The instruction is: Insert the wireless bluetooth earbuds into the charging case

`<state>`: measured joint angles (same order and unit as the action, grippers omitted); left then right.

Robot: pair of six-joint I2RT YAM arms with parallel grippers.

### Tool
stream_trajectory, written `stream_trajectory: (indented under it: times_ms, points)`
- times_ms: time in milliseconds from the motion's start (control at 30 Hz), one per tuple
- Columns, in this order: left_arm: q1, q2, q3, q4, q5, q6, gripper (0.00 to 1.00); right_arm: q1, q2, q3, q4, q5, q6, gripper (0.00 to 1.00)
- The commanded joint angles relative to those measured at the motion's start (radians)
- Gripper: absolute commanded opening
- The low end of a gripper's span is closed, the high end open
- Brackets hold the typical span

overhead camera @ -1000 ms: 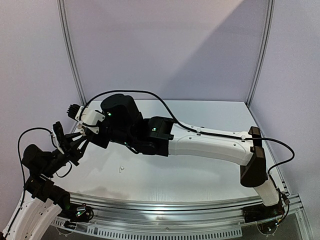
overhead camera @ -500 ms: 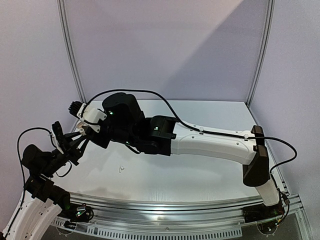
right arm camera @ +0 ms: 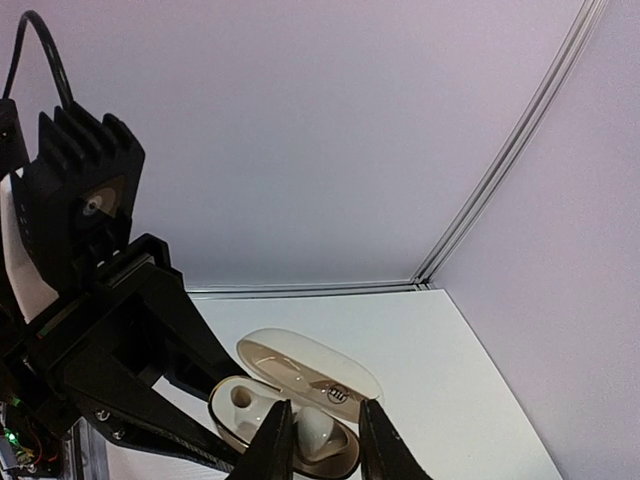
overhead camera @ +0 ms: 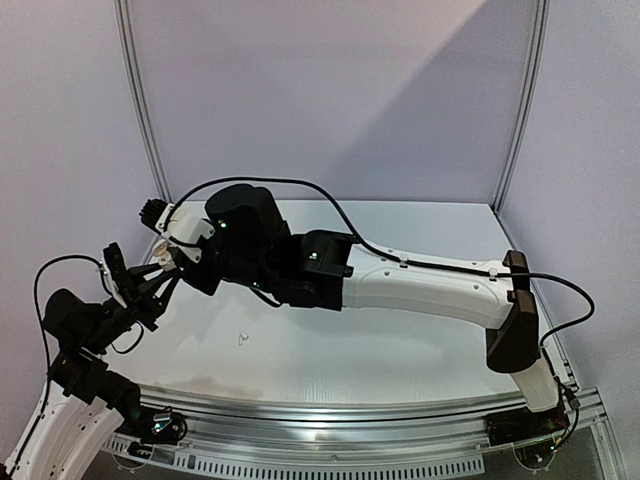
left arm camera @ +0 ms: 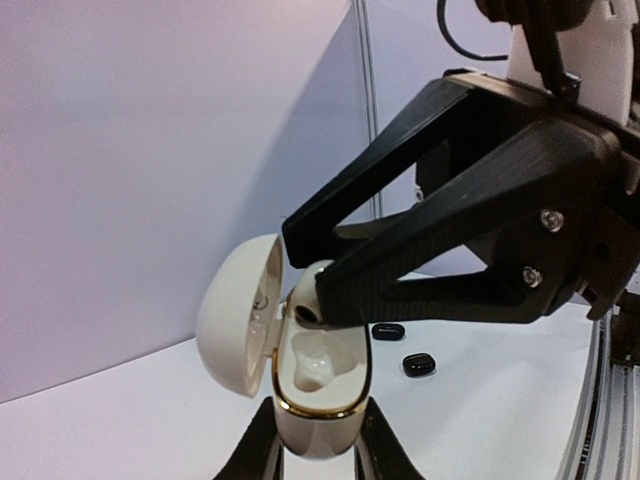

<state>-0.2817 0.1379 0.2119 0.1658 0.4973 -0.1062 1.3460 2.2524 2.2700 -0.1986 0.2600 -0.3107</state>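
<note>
Two black charging cases are lying on the tabletop. The left end effector is pinching one open charging case. The right end effector is straddling one white earbud, and I cannot tell whether it is gripping it.

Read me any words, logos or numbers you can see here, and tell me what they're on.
Small dark logo inside the open lid of the white case: too blurred to read.
No other words, numbers or signs can be read in any view.

White earbud between right fingers, above open charging case
</note>
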Motion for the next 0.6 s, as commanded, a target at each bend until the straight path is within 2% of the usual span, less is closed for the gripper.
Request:
stream_trajectory:
  times_ms: [0, 200, 567]
  points:
    - [-0.008, -0.001, -0.009, 0.020, 0.018, -0.006, 0.00, -0.007, -0.008, 0.023, -0.003, 0.003, 0.022, 0.23]
    - [-0.008, -0.001, -0.009, 0.018, 0.011, -0.006, 0.00, -0.009, -0.015, 0.023, -0.025, 0.006, 0.038, 0.24]
    - [-0.007, 0.016, -0.009, 0.018, 0.012, -0.018, 0.00, -0.009, -0.099, -0.005, 0.031, -0.092, 0.076, 0.29]
